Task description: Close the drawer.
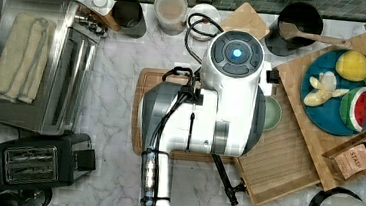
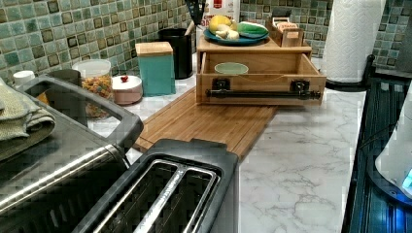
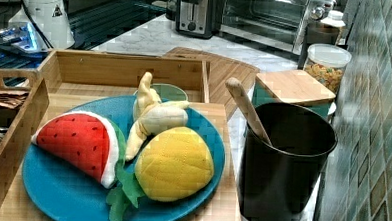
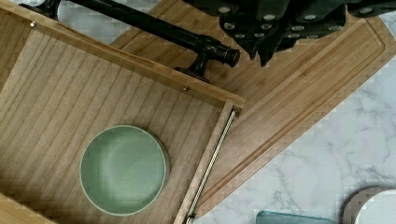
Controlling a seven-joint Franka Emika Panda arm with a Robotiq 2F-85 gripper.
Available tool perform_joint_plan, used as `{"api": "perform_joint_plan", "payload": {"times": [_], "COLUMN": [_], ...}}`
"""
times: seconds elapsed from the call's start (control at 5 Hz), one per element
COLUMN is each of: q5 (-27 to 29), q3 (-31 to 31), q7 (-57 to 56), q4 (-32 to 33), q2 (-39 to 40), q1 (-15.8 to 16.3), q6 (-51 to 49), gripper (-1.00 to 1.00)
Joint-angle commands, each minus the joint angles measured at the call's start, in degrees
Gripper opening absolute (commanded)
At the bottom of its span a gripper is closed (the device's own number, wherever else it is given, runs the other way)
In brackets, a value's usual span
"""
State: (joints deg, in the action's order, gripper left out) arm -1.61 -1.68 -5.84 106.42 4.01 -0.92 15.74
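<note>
The drawer (image 4: pixel 56 88) stands pulled out of its light-wood box, its slatted bottom holding a pale green bowl (image 4: pixel 123 169). Its long black bar handle (image 4: pixel 154 25) runs across the front panel (image 2: pixel 262 82). In the top view the drawer (image 1: pixel 286 157) juts from under the wooden top toward the left, and the white arm (image 1: pixel 221 101) hangs over the spot beside it. My gripper (image 4: pixel 268 51) is shut on nothing. It hovers over the brown cutting board (image 4: pixel 299 93), just outside the drawer front near one end of the handle, not touching it.
On the box top sit a blue plate of toy fruit (image 1: pixel 345 92) and a small wooden caddy (image 1: pixel 362 151). A black utensil pot (image 1: pixel 301 23), jars and a teal box (image 2: pixel 154 68) line the tiled wall. A toaster (image 1: pixel 40 163), toaster oven (image 1: pixel 39 60) and paper towel roll (image 2: pixel 350 39) stand around the marble counter.
</note>
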Motion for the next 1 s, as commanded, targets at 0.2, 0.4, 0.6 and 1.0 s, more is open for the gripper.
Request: {"api": "perform_joint_plan", "payload": {"times": [0.2,0.4,0.6,1.0], "q5": [-0.01,2.35,6.33,6.99], "q3": [-0.05,-0.14,0.11,3.25], "q7": [0.01,-5.78,-14.45,-24.39], "q4": [0.09,6.71,15.99,26.20], "q2": [0.01,-3.41,-8.80,-14.52], "q1": [-0.12,-0.63,-0.62,3.03], "q6": [0.00,5.36,12.46,18.90], "gripper": [-1.00,-1.00,-1.00,-1.00]}}
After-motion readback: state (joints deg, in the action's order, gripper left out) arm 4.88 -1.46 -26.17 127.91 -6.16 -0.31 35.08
